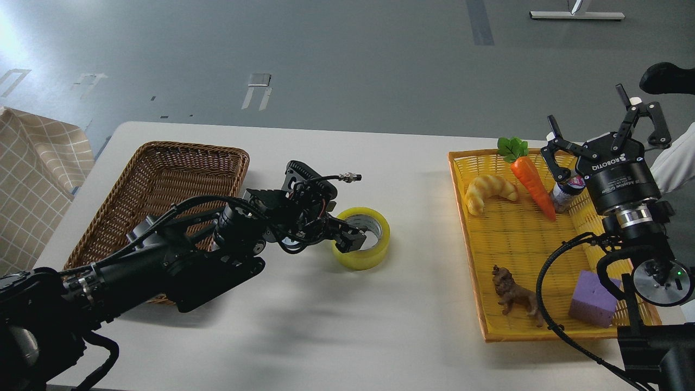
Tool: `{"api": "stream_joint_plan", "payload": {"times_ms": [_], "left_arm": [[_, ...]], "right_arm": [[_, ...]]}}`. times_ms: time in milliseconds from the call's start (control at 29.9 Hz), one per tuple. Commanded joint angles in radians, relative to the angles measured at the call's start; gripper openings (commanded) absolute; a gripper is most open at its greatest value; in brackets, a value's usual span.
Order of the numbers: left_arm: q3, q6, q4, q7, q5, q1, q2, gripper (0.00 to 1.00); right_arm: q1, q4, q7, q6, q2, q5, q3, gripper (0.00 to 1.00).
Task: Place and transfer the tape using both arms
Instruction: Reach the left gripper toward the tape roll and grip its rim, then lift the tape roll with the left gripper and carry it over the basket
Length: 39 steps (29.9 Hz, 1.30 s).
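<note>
The tape (371, 257), a yellow ring-shaped roll with a grey-white core, lies flat on the white table (336, 326) near the middle. My left gripper (352, 239) reaches in from the left and sits low over the roll's left rim, with a fingertip down in the core hole. Its dark fingers cannot be told apart. My right gripper (586, 108) is open and empty, held up with its fingers pointing up above the far right corner of the yellow tray (516, 233), well away from the tape.
A brown wicker basket (163, 168) stands at the left, partly under my left arm. The yellow tray holds a croissant (491, 191), a carrot (533, 183), a small bottle (567, 190), a toy lion (516, 296) and a purple block (593, 298). A checked cloth (32, 179) lies far left.
</note>
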Motion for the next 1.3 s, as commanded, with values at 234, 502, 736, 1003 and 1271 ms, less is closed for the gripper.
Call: {"api": "stream_joint_plan", "payload": {"times_ms": [234,502,736,1003,1271], "left_arm": [[0.004,0.001,0.020,-0.004,0.004,0.001,-0.002,0.44],[0.031,0.000,0.020,0.004,0.009,-0.002,-0.003,0.00],[0.073,0.000,0.005,0.038,0.000,-0.022,0.004,0.00],[0.063,0.000,-0.024,0.004,-0.106,-0.189,0.079,0.00],[0.070,0.000,-0.024,-0.091,-0.233,-0.317,0.245,0.00]], "right_arm": [[-0.003,0.001,0.000,0.000,0.000,0.001,0.000,0.99],[-0.003,0.001,0.000,0.000,0.000,-0.001,0.000,0.99],[-0.003,0.000,0.000,0.000,0.000,-0.001,0.000,0.99],[-0.004,0.000,0.000,0.000,0.000,-0.001,0.000,0.99],[-0.010,0.000,0.000,0.000,0.000,-0.001,0.000,0.99]]}}
